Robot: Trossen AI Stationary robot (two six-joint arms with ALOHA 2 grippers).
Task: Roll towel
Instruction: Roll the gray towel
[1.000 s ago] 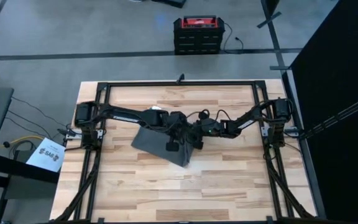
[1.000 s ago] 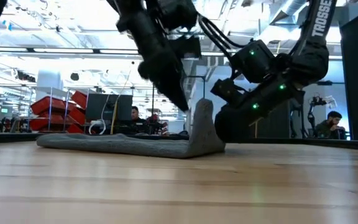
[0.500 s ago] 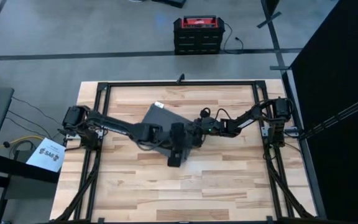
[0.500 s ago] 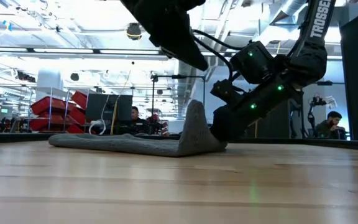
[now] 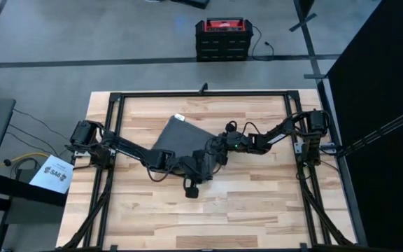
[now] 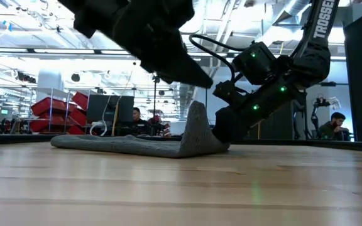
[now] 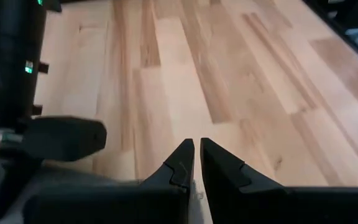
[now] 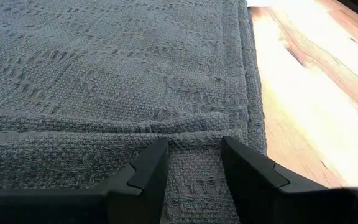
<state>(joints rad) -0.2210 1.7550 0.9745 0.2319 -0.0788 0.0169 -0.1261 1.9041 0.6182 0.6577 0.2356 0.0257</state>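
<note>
- The plain dark grey soft cloth towel (image 5: 180, 140) is spread near the middle of the pale wooden slatted table (image 5: 257, 203), with a small white tag (image 5: 178, 117) at its far corner.
- In the low view, one edge of the towel (image 6: 197, 129) is seen lifted upright while the rest lies flat.
- The right gripper (image 8: 188, 163) is clamped on that raised fold, cloth being pinched between its two dark fingers.
- The left gripper (image 7: 196, 163) is held above bare wood at the towel's near edge, its fingers pressed together with nothing between them.
- For a good roll, the lifted edge is probably best turned over evenly along its whole width, so a second grip along the same edge would seem needed.
- A skewed, loose roll is to be feared if only one corner is pulled.
- No container is seen on the table.
</note>
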